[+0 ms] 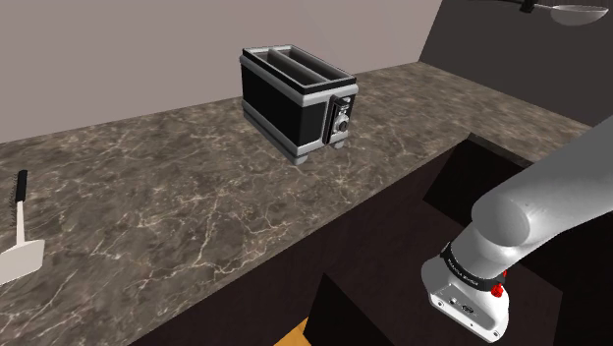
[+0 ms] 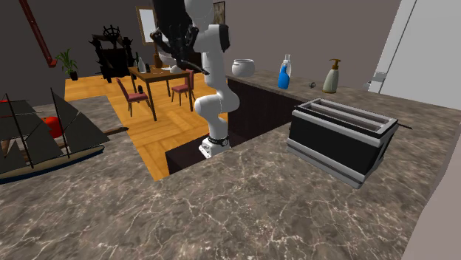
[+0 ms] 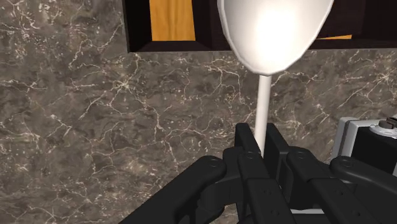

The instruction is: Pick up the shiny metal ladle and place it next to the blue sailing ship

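Aloft, fingers (image 3: 247, 141) tight on the ladle (image 3: 277, 32), over brown marbled counter (image 3: 95, 127), dining table (image 2: 157, 72) beyond

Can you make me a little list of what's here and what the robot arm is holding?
end effector: shut on the ladle's thin handle
ladle: held up over the counter, white and shiny
ship: sitting on the counter, dark sails, not near the ladle
toaster: black and silver, standing on the counter
spatula: lying flat on the counter
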Motion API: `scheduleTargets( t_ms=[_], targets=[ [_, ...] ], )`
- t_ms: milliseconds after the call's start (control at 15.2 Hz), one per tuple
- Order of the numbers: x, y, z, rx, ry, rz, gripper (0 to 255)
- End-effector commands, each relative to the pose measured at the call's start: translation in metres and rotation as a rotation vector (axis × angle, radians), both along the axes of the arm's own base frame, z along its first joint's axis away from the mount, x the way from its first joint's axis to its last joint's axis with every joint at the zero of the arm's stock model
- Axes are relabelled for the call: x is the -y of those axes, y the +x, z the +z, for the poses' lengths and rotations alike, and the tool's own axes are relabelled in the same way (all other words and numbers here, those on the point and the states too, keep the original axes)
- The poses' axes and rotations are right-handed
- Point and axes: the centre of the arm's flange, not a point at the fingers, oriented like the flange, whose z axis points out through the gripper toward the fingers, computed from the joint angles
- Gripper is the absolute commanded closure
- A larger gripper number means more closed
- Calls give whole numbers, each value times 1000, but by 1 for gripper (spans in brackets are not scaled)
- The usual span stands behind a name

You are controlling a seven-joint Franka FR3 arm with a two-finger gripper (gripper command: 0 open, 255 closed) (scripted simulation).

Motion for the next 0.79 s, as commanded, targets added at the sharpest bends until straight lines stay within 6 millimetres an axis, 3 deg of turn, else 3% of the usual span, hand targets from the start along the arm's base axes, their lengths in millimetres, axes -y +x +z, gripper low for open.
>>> scheduleTargets(
  t_ms=[0,726],
  targets=[
    [13,-22,-1,-1,0,2,255],
    [90,-145,-1,-1,0,2,255]
  ],
)
